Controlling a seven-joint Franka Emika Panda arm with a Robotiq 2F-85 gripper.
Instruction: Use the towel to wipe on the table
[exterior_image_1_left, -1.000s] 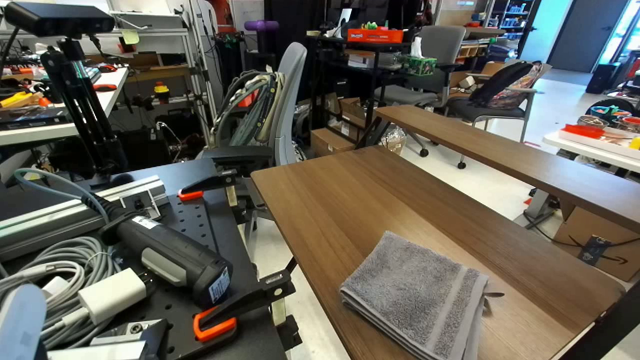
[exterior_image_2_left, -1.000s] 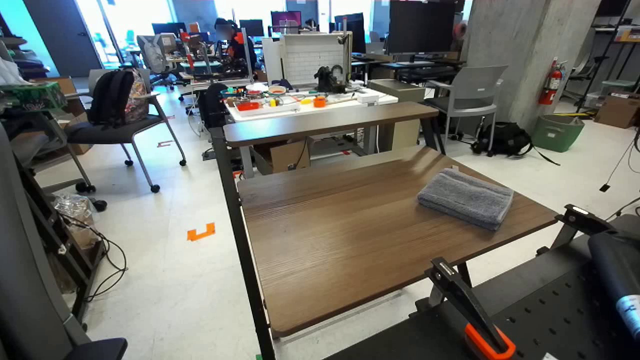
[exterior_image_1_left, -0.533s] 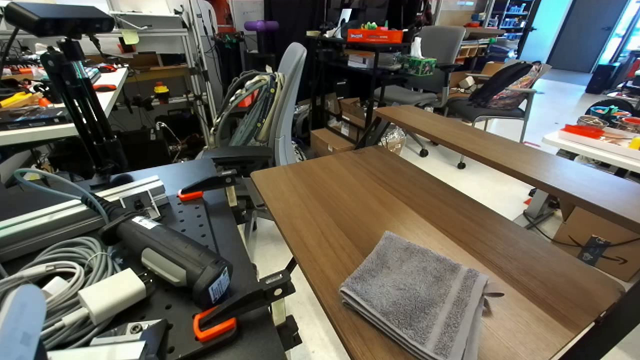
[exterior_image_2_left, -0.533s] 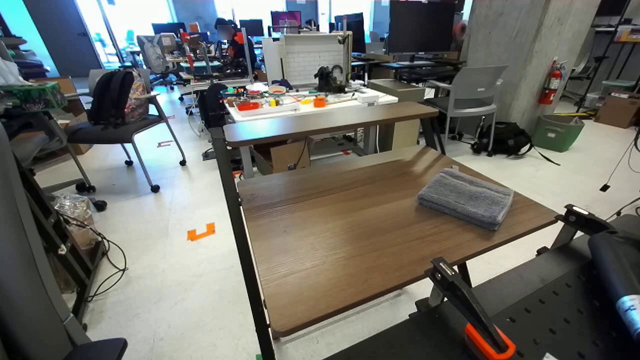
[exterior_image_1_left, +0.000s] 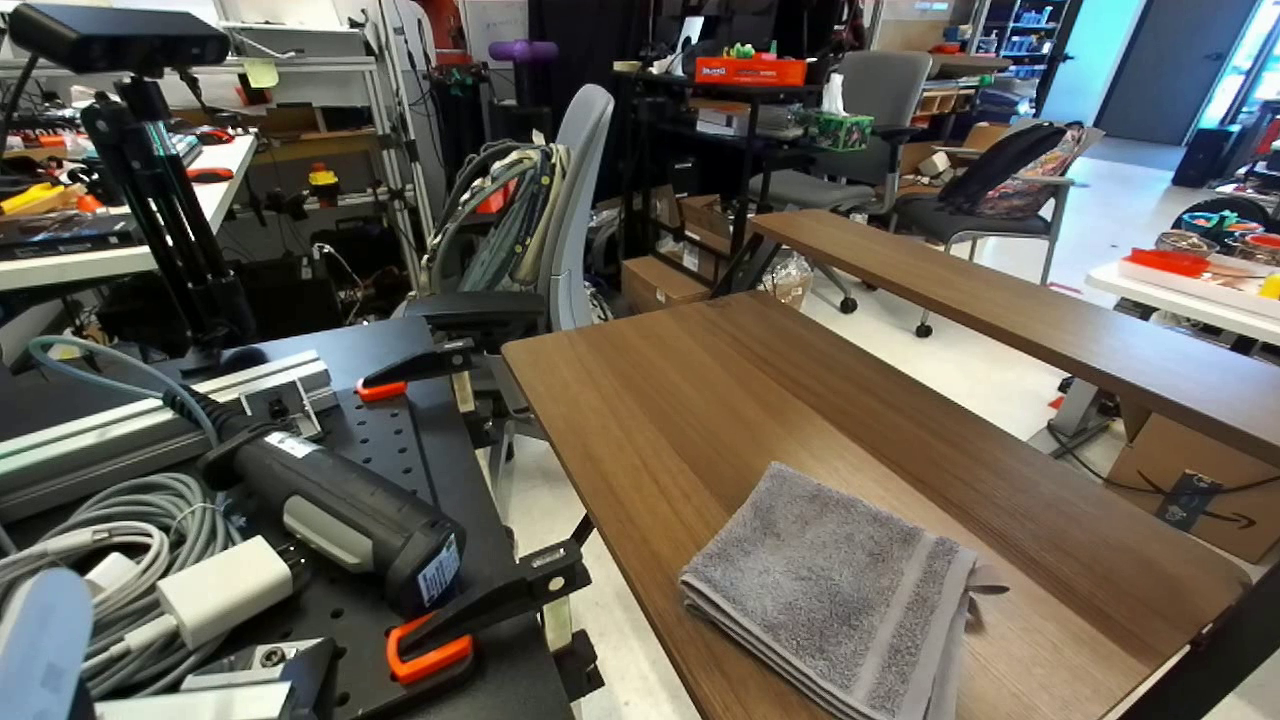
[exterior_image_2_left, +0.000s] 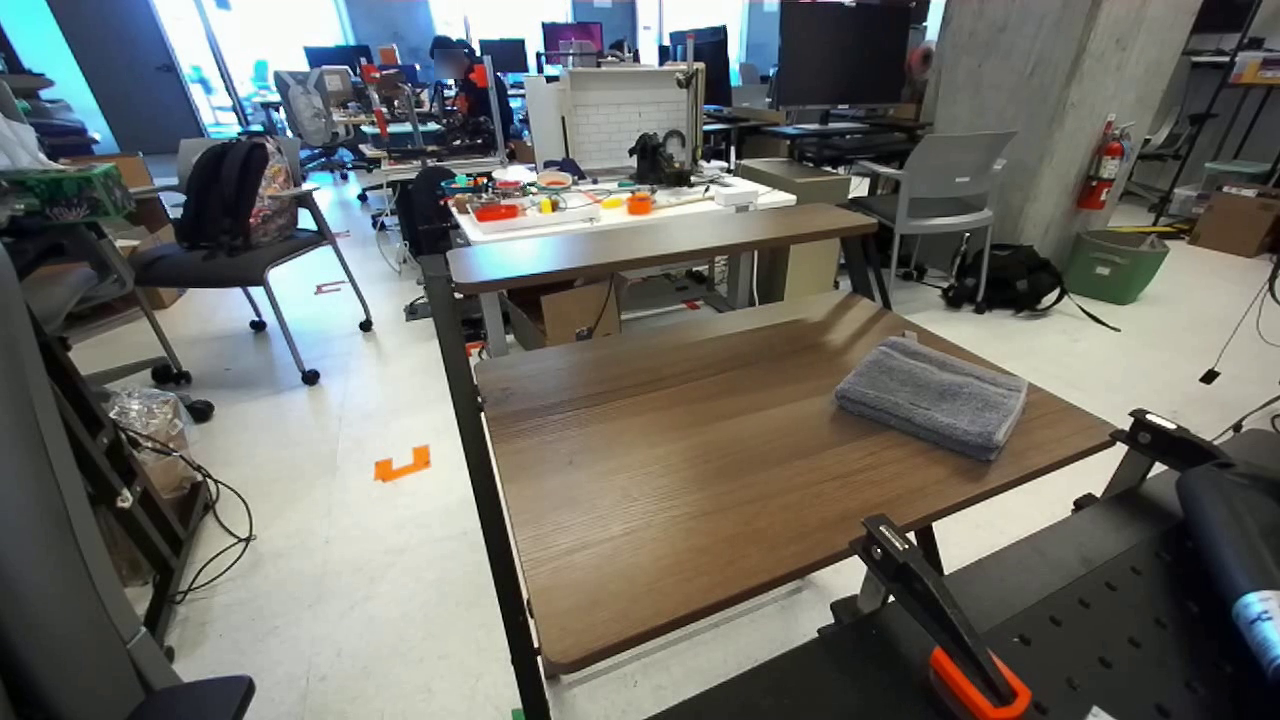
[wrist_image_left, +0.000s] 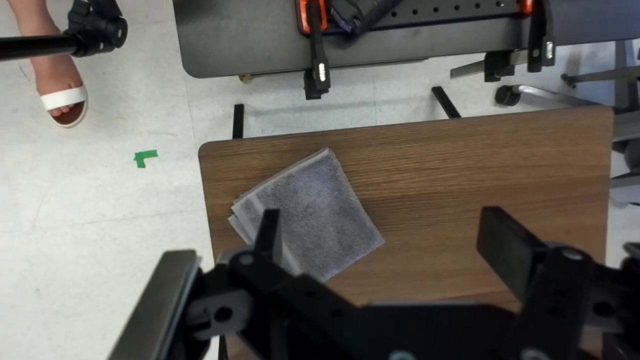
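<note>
The folded gray towel lies flat on the dark brown wood-grain table. Both also show in an exterior view, with the towel near one end of the table. In the wrist view my gripper is wide open with nothing between its fingers. It is above the table, apart from it. The left finger overlaps the towel in that view and hides part of its lower left side. The right finger is over bare wood. The gripper does not show in either exterior view.
A black bench with orange-tipped clamps and a black handheld device stands alongside the table. A narrow raised wooden shelf runs along the far side. A person's foot is on the floor at the wrist view's left.
</note>
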